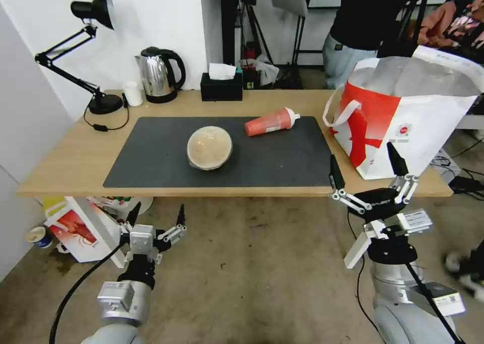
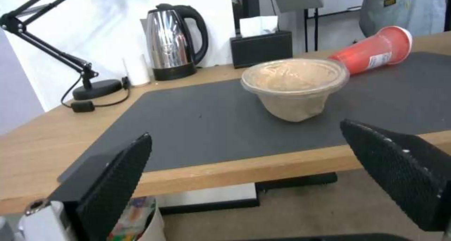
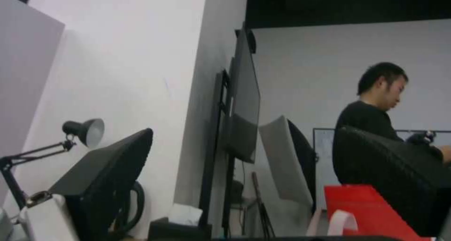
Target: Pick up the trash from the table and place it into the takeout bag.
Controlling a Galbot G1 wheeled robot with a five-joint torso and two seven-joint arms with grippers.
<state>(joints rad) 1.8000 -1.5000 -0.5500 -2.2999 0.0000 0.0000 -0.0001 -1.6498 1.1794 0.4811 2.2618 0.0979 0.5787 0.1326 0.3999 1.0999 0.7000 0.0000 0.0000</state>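
On the table (image 1: 65, 157), a tan bowl (image 1: 209, 147) sits right side up in the middle of the dark mat (image 1: 151, 167). A red drink cup with a white lid (image 1: 270, 123) lies on its side just behind and to the right of it. The takeout bag (image 1: 403, 112) stands open at the table's right end, foil lining showing. My left gripper (image 1: 156, 218) hangs open, low in front of the table's front edge. The left wrist view faces the bowl (image 2: 295, 86) and cup (image 2: 376, 52). My right gripper (image 1: 368, 170) is open at the front edge, beside the bag.
Along the back edge stand a black desk lamp (image 1: 91, 57), a small white cup (image 1: 133, 93), a steel kettle (image 1: 159, 74) and a black tissue box (image 1: 222, 84). A smaller red-and-white bag (image 1: 75, 228) sits on the floor under the table's left end.
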